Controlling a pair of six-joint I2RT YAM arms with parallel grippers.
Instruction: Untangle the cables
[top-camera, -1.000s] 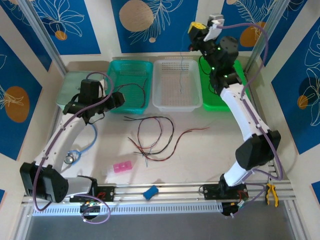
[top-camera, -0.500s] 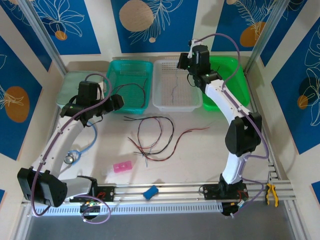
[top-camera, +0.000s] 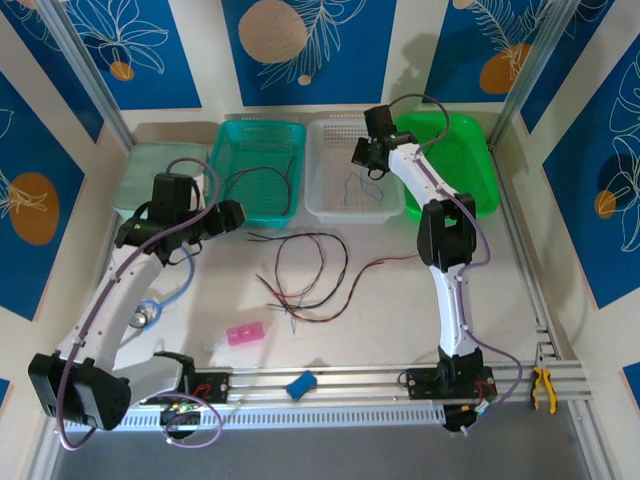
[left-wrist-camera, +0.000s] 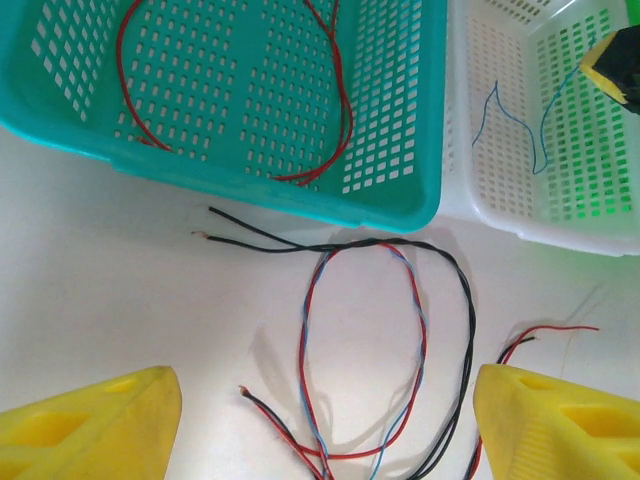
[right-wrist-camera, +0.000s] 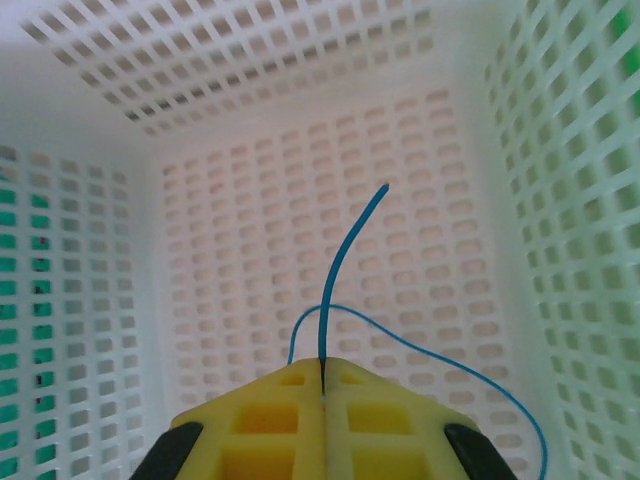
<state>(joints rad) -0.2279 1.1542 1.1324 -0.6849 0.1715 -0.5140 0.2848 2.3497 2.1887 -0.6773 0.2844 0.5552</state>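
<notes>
Over the far-edge white basket (right-wrist-camera: 240, 160), the right gripper (right-wrist-camera: 322, 375) pinches a blue cable (right-wrist-camera: 338, 262) that could spring out when released; the left gripper (left-wrist-camera: 325, 425) gapes.

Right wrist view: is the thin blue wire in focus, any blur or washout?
Right wrist view: thin blue wire crisp against the white perforated plastic basket; basket's upper rim washed out; yellow right gripper, shut on it, slightly soft. Left wrist view: red, black and blue cables sharp, faint shadows on the white table.

cables (left-wrist-camera: 365, 246): loop bottom cut by frame edge | blue wire (right-wrist-camera: 327, 295): end visible beyond right fingers (right-wrist-camera: 270, 420) | teal basket (left-wrist-camera: 400, 200): top cropped
</notes>
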